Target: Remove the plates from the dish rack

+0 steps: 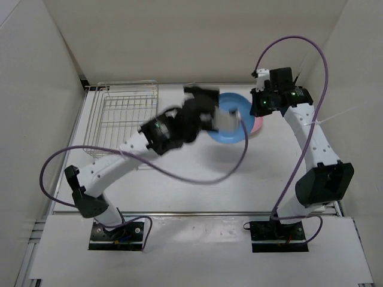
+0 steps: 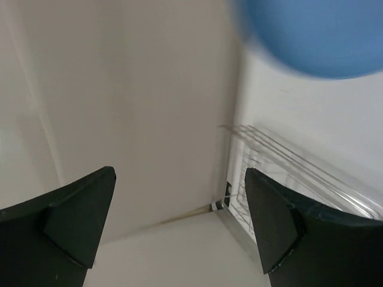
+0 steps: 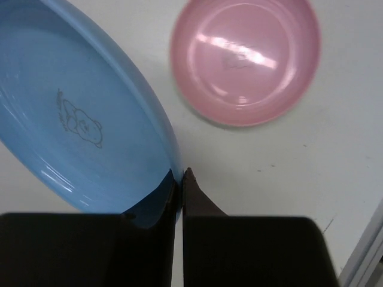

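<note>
Dish rack (image 1: 119, 113): far left of table (image 1: 197, 179), close to the back wall. No plate seen among the exposed wires. Near corner hidden beneath the left arm.

Light blue plate (image 3: 72, 101): out of the rack, right of centre. Tilted in the right wrist view, near rim clamped by right gripper (image 3: 181, 179). Just beside the pink plate, a strip of table showing between. Lifted off the surface.

Pink plate (image 3: 245, 57): flat on the table, face up, at the far right. Free of both grippers.

Cream plate: not found in any view. Possibly hidden behind the left arm or under the blue plate. Listed as unaccounted for.

Right gripper: closed on the blue rim, one finger on the inner face, one on the outer, almost no gap between.

Left gripper (image 2: 179, 176): blurred in the overhead view, between rack and blue plate. Fingers wide apart, nothing between them. Rack wires and a blurred edge of blue visible beyond.

Progress, as a judgement: well advanced. Pink unloaded and set down. Blue removed from the rack but not yet released. Left to do: lowering blue flat, opening the right fingers, confirming the place of cream and lifting it out if in the rack
</note>
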`<state>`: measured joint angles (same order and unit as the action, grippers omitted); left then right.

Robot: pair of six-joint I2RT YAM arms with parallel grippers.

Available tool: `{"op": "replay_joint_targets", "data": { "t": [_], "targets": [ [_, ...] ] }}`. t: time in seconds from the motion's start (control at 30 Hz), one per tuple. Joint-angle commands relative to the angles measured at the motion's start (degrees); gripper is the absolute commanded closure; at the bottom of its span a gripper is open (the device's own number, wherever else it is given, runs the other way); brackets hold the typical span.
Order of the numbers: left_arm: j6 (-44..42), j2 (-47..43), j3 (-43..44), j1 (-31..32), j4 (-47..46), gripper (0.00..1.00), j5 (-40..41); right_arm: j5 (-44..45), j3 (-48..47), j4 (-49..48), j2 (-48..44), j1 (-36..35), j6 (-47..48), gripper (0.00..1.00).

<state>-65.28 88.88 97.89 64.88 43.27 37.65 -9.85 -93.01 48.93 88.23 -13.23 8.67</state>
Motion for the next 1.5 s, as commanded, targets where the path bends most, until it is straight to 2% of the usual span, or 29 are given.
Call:
{"op": "replay_joint_targets", "data": {
  "t": [0.0,0.03,0.07,0.1,0.13,0.17,0.27,0.3,0.4,0.47,0.5,0.53,0.6,0.73,1.0,1.47],
  "targets": [
    [11.72,1.72,23.87,-12.9,3.61,0.0,-2.12,4.4,-2.43,-9.62,5.1,6.01,-8.48,1.0],
    [14.36,3.47,29.59,-16.68,6.63,0.0,-3.1,3.01,-3.57,-10.34,7.72,8.03,-10.67,1.0],
    [18.82,5.93,34.17,-24.2,9.53,0.0,-5.28,2.99,-4.36,-10.86,9.14,8.83,-11.3,1.0],
    [21.04,5.95,38.48,-27.93,11.91,0.0,-6.78,2.99,-4.89,-11.65,10.46,9.54,-11.3,1.0],
    [23.24,5.26,37.82,-31.71,14.8,0.0,-8.8,2.38,-5.42,-12.36,12.91,10.76,-12.0,1.0],
    [27.88,1.68,31.47,-38.71,14.83,0.0,-12.91,1.51,-5.43,-13.58,14.07,11.3,-12.01,1.0],
    [37.02,-7.36,19.4,-49.36,12.46,0.0,-22.83,-0.52,-8.31,-14.21,18.72,12.87,-13.14,1.0],
    [39.41,-9.41,12.83,-51.68,11.67,0.0,-25.41,-1.83,-9.2,-14.21,20.91,13.58,-13.15,1.0],
    [47.31,-16.25,2.09,-57.04,8.25,0.0,-33.68,-2.46,-12.27,-14.21,24.7,14.28,-13.15,1.0],
    [50.58,-18.73,-1.46,-58.2,7.62,0.0,-38.42,-3.51,-13.42,-14.21,26.2,14.29,-13.15,1.0],
    [53.73,-19.35,-2.25,-61.6,7.62,0.0,-41.66,-3.51,-14.21,-14.21,27.51,14.29,-13.15,1.0],
    [55.5,-19.36,-2.26,-63.98,8.49,0.0,-49.17,-3.51,-14.21,-14.21,28.14,14.81,-13.15,1.0],
    [58.33,-19.36,-2.87,-69.25,9.64,0.0,-55.46,-3.51,-15.53,-14.21,29.89,14.82,-13.15,1.0],
    [60.18,-19.36,-6.12,-72.08,9.64,0.0,-64.87,-4.13,-15.53,-14.74,32.35,15.34,-12.62,1.0],
    [64.13,-20.5,-7.97,-74.63,6.49,0.0,-72.97,-4.13,-16.06,-14.74,34.82,16.57,-12.09,1.0],
    [63.52,-22.79,-8.5,-75.96,6.48,0.0,-74.74,-5.26,-16.59,-13.68,37.72,17.63,-11.57,1.0]
  ]
}}
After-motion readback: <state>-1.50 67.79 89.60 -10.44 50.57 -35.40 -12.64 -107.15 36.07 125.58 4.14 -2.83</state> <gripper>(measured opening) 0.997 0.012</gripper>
